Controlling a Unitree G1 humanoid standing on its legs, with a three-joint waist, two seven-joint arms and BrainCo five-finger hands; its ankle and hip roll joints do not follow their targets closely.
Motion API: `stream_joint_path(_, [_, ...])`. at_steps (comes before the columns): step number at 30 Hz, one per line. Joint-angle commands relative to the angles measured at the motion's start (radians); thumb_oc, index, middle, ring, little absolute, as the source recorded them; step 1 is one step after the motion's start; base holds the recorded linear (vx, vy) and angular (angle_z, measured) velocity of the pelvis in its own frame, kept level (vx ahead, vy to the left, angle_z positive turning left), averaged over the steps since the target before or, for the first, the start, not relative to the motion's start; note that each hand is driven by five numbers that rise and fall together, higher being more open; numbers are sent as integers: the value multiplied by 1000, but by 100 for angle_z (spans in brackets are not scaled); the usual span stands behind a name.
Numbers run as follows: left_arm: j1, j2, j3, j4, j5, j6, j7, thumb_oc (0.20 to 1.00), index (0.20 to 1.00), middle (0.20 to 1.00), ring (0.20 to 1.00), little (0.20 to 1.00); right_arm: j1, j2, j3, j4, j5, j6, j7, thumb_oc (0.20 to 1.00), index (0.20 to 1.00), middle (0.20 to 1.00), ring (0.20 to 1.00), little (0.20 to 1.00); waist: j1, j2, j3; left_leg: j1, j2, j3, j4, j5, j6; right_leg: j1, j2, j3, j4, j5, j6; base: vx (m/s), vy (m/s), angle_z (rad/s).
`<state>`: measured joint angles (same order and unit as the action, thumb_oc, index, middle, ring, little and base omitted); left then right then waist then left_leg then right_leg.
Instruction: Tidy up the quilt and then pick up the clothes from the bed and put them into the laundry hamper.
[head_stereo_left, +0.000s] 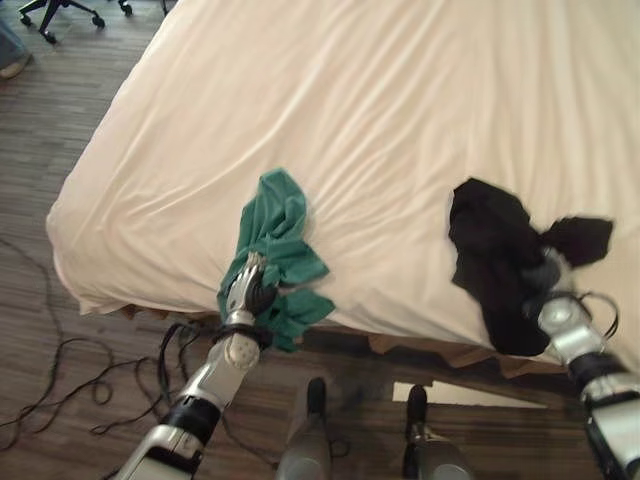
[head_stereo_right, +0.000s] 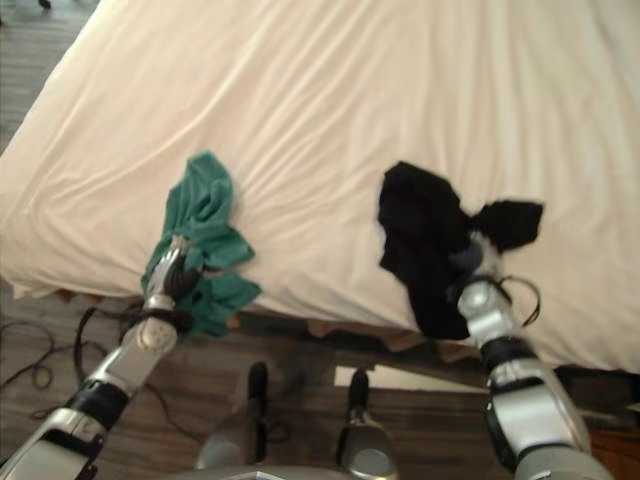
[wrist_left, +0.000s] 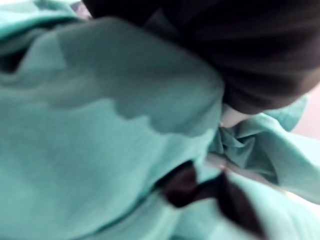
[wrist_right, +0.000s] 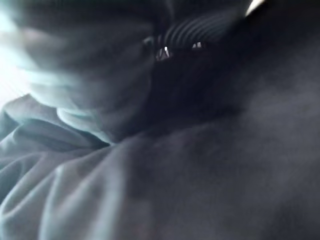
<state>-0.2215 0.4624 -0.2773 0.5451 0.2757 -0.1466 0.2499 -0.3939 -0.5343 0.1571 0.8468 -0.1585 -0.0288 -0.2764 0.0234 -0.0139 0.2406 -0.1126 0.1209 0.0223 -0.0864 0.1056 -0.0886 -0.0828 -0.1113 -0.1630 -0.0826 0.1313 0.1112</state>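
1. Left hand has its fingers curled into the green garment, right at the bed's near edge.
2. Right hand is buried in the black garment draped over that same edge; can't tell its fingers.

Dark wood-plank floor surrounds the bed. Office chair base with castors stands at far left.

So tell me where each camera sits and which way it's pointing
Left eye: on the head, looking down at the quilt, green garment in the left hand.
Right eye: beside it, same scene; black garment over the right hand.
Left wrist: pressed into green cloth.
Right wrist: buried in black cloth.
Both eyes share everything.
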Motion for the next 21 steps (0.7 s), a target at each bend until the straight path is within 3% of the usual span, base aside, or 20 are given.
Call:
stream_joint_path(1, [144, -16, 32, 101, -81, 36, -74, 200, 200, 200, 200, 200, 268, 123, 18, -17, 138, -20, 139, 200, 200, 200, 200, 200, -23, -49, -24, -6, -42, 35, -1, -52, 15, -28, -93, 53, -5, 19, 65, 60, 64, -7])
stream_joint_path(8, [243, -34, 110, 87, -171, 35, -137, 200, 200, 200, 200, 200, 498, 195, -51, -166, 262, -57, 262, 200, 200, 200, 200, 200, -66, -69, -61, 78, -60, 65, -1, -80, 37, 1, -99, 101, 54, 4, 76, 50, 98, -24])
stream_joint_path(9, [257, -52, 142, 95, -244, 33, -151, 200, 200, 200, 200, 200, 518, 207, -59, -208, 306, -64, 287, 200, 200, 200, 200, 200, -76, -66, -59, 84, -64, 57, -1, -73, 42, -6, -91, 132, 101, -2, 73, -41, 29, -18])
stream_joint_path(11, [277, -67, 165, 103, -308, 23, -164, 200, 200, 200, 200, 200, 522, 217, -52, -231, 344, -74, 310, 200, 200, 200, 200, 200, -81, -57, -61, 79, -68, 42, -1, -67, 46, -10, -57, 193, 121, -27, 66, -38, 9, -8])
stream_joint_path(12, [278, -67, 165, 103, -309, 23, -165, 200, 200, 200, 200, 200, 523, 217, -52, -231, 345, -74, 310, 200, 200, 200, 200, 200, -81, -57, -62, 79, -67, 42, -1, -67, 46, -11, -57, 193, 123, -29, 66, -49, -25, -7])
stream_joint_path(13, [280, -81, 176, 111, -384, 12, -176, 200, 200, 200, 200, 200, 506, 222, -12, -258, 385, -86, 332, 200, 200, 200, 200, 200, -84, -47, -57, 69, -76, 1, -1, -53, 55, -19, 28, 336, 146, -76, 46, -40, -17, -7])
stream_joint_path(14, [280, -80, 176, 111, -384, 12, -176, 200, 200, 200, 200, 200, 506, 222, -12, -258, 385, -86, 332, 200, 200, 200, 200, 200, -84, -47, -60, 66, -75, 2, -1, -51, 54, -23, 28, 337, 146, -74, 46, -55, -58, 26])
stream_joint_path(15, [276, -90, 187, 131, -417, 1, -181, 200, 200, 200, 200, 200, 474, 226, 36, -261, 396, -85, 352, 200, 200, 200, 200, 200, -58, -41, -60, 55, -91, -40, -1, -43, 59, -13, 41, 349, 126, -79, 24, -17, -43, 55])
stream_joint_path(19, [283, -122, 204, 187, -486, -7, -185, 200, 200, 200, 200, 200, 404, 229, 105, -240, 409, -78, 374, 200, 200, 200, 200, 200, -22, -22, -67, 44, -100, -103, -1, -32, 54, 27, 27, 269, 77, -82, 14, 4, -135, 73])
stream_joint_path(20, [284, -135, 211, 198, -513, -12, -173, 200, 200, 200, 200, 200, 366, 227, 135, -231, 397, -78, 368, 200, 200, 200, 200, 200, -5, -15, -64, 37, -99, -120, -1, -23, 50, 37, 23, 243, 56, -79, 15, -75, -192, 87])
stream_joint_path(21, [280, -153, 205, 191, -550, -21, -155, 200, 200, 200, 200, 200, 309, 218, 156, -220, 378, -83, 343, 200, 200, 200, 200, 200, 33, 0, -49, 9, -108, -181, -1, 3, 37, 53, 15, 183, 37, -87, 9, -84, -143, 76])
